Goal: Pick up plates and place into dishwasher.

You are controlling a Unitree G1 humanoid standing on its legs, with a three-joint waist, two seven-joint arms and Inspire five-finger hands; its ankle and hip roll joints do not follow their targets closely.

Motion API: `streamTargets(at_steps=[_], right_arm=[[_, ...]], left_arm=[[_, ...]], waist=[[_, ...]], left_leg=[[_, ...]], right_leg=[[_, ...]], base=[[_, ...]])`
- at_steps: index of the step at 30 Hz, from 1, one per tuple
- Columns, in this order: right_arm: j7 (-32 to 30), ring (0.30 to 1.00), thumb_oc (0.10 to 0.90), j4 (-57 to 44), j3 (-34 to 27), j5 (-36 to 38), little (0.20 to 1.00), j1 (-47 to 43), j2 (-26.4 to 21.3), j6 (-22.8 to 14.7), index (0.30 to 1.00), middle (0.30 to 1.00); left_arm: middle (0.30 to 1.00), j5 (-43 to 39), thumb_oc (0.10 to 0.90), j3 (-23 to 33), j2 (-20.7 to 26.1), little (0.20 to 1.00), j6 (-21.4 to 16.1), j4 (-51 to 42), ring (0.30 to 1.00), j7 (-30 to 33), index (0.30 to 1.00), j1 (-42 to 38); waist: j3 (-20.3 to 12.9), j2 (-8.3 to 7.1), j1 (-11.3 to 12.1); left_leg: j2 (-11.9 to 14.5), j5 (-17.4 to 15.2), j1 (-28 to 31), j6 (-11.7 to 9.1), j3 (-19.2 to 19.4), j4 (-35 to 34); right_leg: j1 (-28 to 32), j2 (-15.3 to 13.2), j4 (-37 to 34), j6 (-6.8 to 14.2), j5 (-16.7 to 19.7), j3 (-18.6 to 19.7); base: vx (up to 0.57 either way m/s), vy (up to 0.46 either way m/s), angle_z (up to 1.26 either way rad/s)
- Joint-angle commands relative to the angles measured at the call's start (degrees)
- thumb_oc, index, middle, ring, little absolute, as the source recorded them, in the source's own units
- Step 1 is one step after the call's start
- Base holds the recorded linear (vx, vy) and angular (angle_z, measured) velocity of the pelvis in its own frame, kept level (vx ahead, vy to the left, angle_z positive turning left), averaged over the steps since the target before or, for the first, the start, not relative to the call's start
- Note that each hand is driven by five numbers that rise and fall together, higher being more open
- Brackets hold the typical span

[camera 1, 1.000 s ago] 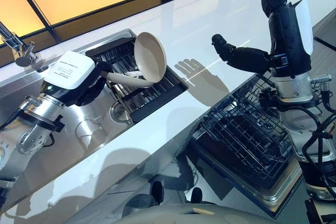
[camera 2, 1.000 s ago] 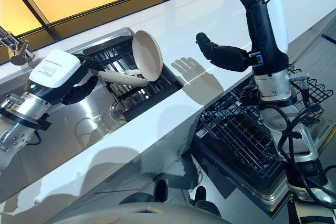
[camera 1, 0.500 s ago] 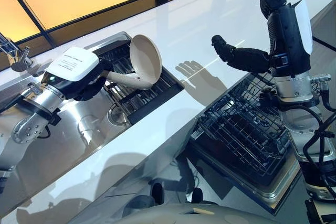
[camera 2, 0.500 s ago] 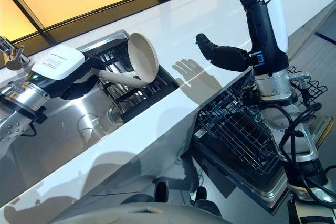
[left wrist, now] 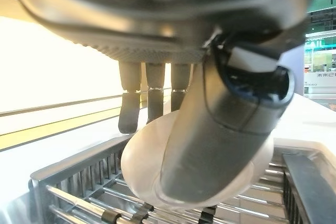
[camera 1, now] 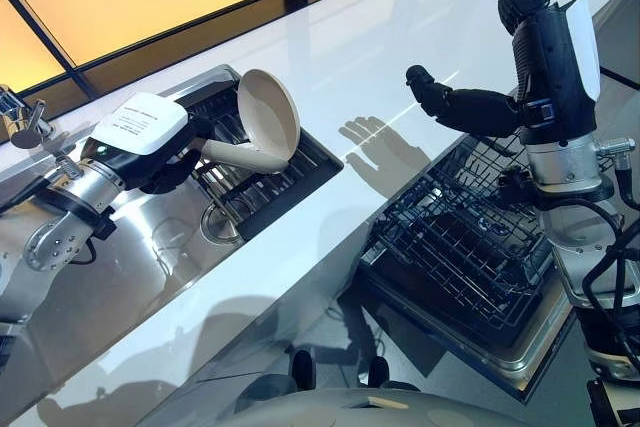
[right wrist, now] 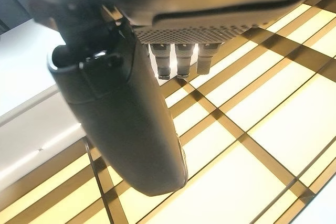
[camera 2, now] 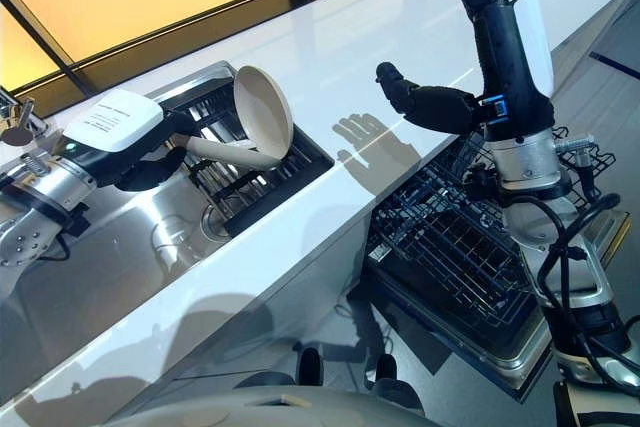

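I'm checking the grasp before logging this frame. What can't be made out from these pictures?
- Left robot hand: its fingers on the pan's handle are hidden in the eye views; in the left wrist view the thumb covers the contact.
- Dish rack contents: blocked by the pan.
- Dishwasher basket: partly behind the right arm.

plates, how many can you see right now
None: a cream frying pan is held by its handle in the left hand, above the dark rack in the sink. Plates could be hidden behind it in the rack.

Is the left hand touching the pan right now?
Touching. The left hand has its thumb and fingers around the pan's handle, above the sink rack.
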Motion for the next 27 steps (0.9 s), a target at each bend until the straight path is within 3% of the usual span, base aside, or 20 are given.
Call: streamTargets(at_steps=[1, 7, 13, 17, 27], right_arm=[[-2.67, 0.900, 0.800, -0.68, -1.35, 3.11, 0.900, -7.32, -4.15, -2.60, 0.900, 0.900], [-2.29, 0.900, 0.800, -0.03, -0.84, 4.93, 0.900, -8.00, -4.65, -2.58, 0.900, 0.900], [-2.41, 0.900, 0.800, -0.08, -2.03, 5.38, 0.900, -7.03, -5.25, -3.08, 0.900, 0.900], [-2.50, 0.900, 0.800, -0.81, -2.78, 5.28, 0.900, -6.11, -4.96, -3.01, 0.900, 0.900], [-1.84, 0.900, 0.800, -1.92, -2.72, 6.82, 0.900, -5.75, -4.49, -2.36, 0.900, 0.900]], left_arm=[[0.300, -4.73, 0.100, 3.18, 3.37, 0.200, 0.24, 1.31, 0.300, 4.03, 0.300, -11.69], [0.300, 0.98, 0.100, 3.42, 5.92, 0.200, 1.15, 2.47, 0.300, 10.09, 0.300, -12.75], [0.300, 3.86, 0.100, 7.87, 9.14, 0.200, 1.15, 4.14, 0.300, 23.15, 0.300, -11.87], [0.300, 3.60, 0.100, 10.77, 8.82, 0.200, 0.93, 3.11, 0.300, 27.76, 0.300, -10.23], [0.300, 4.18, 0.100, 14.07, 6.84, 0.200, 1.15, 0.25, 0.300, 30.52, 0.300, -6.65]], waist=[[-5.02, 2.86, -0.39], [-5.07, 2.77, -0.32], [-5.50, 2.92, -0.68], [-5.72, 2.96, -0.78], [-5.95, 2.76, -0.38]], left_leg=[[-2.53, -8.44, 1.91, 0.77, -4.12, 1.79], [-2.62, -8.57, 1.79, 0.80, -4.21, 2.03], [-2.50, -8.63, 1.73, 0.79, -3.37, 1.82], [-2.51, -8.79, 1.70, 0.77, -3.44, 1.94], [-2.28, -9.07, 1.92, 0.54, -2.80, 2.17]], right_leg=[[0.54, 6.52, 5.94, -0.91, -8.47, -0.24], [0.55, 6.49, 5.79, -0.97, -8.41, -0.37], [0.34, 6.66, 5.68, -1.20, -8.51, -0.07], [0.23, 6.84, 5.68, -1.34, -8.61, 0.47], [0.43, 6.68, 6.13, -1.42, -9.09, -0.82]], base=[[0.00, -0.012, -0.03], [0.01, -0.005, -0.01], [0.00, -0.005, -0.02], [0.00, -0.006, 0.02], [0.00, -0.009, 0.01]])
